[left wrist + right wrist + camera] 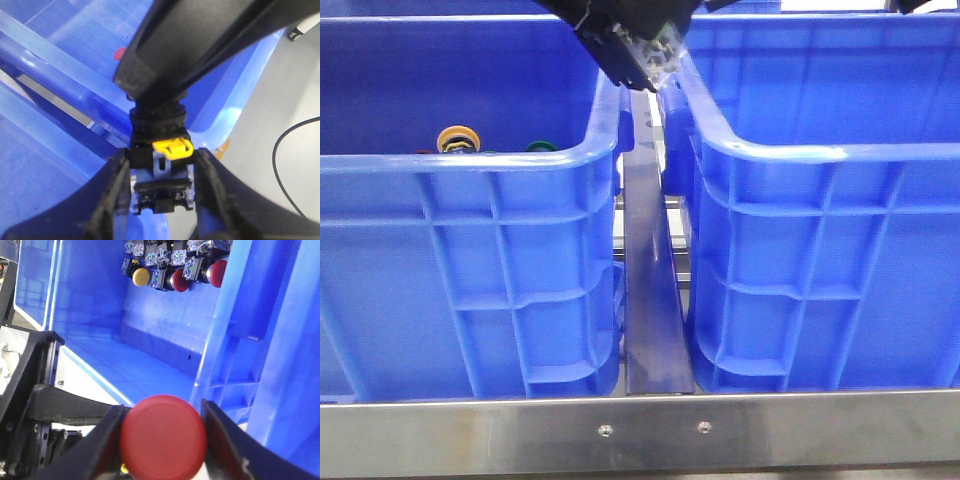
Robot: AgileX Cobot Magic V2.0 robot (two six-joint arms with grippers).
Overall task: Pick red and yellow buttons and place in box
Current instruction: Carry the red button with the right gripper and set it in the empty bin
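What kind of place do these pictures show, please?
Probably a workshop or factory sorting station: two large blue plastic crates stand on a metal-edged bench, industrial push buttons lie heaped in one crate, and each gripper holds one.

The front view looks low and level at two blue crates point(470, 260), while both wrist views look closely past their claws into the same crates.
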